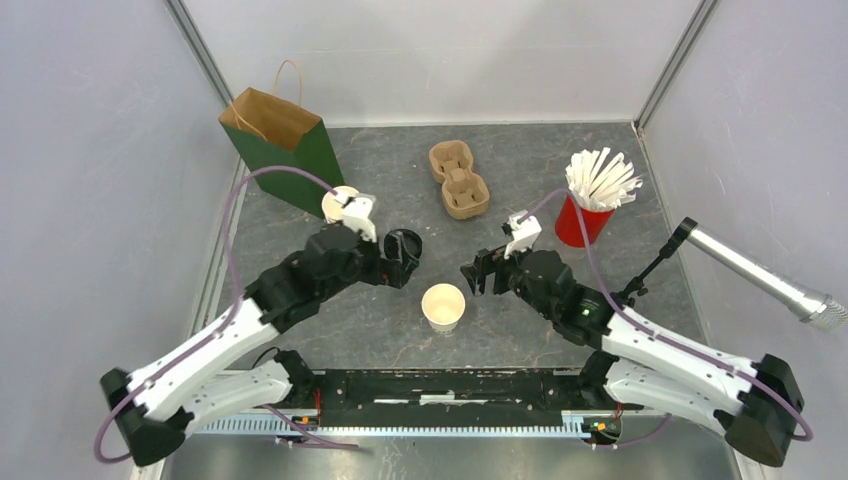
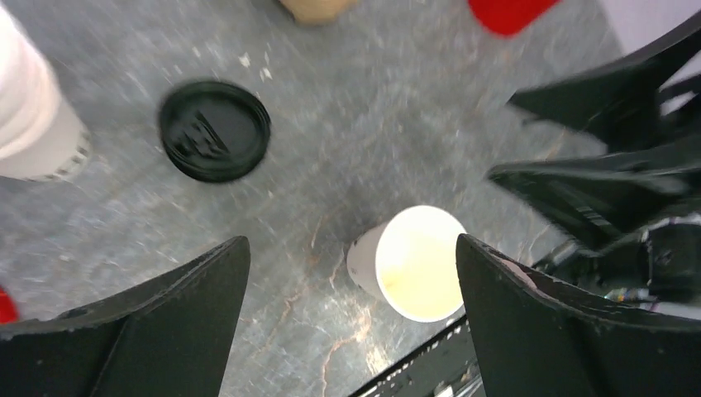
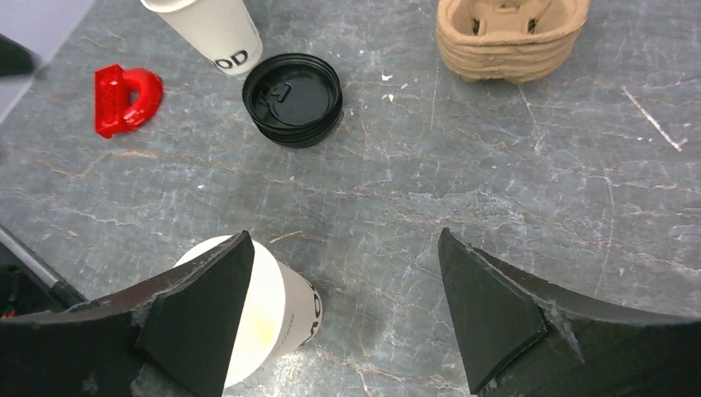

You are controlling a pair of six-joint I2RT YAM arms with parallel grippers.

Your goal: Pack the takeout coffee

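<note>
A white paper cup with dark lettering [image 1: 443,305] stands upright and lidless at the table's middle front. It also shows in the left wrist view [image 2: 413,265] and the right wrist view [image 3: 289,302]. A black lid [image 1: 403,245] lies apart from it on the table, seen too in the wrist views [image 2: 215,130] [image 3: 292,98]. My left gripper [image 1: 400,260] is open and empty [image 2: 351,244], above the table beside the lid. My right gripper [image 1: 478,275] is open and empty [image 3: 343,236], just right of the cup; its left finger hides part of the cup's rim.
A green and brown paper bag [image 1: 285,140] stands open at the back left, a stack of white cups [image 1: 340,203] in front of it. Cardboard cup carriers [image 1: 458,180] sit at back centre. A red cup of straws [image 1: 590,205] stands right. A small red piece [image 3: 124,95] lies left.
</note>
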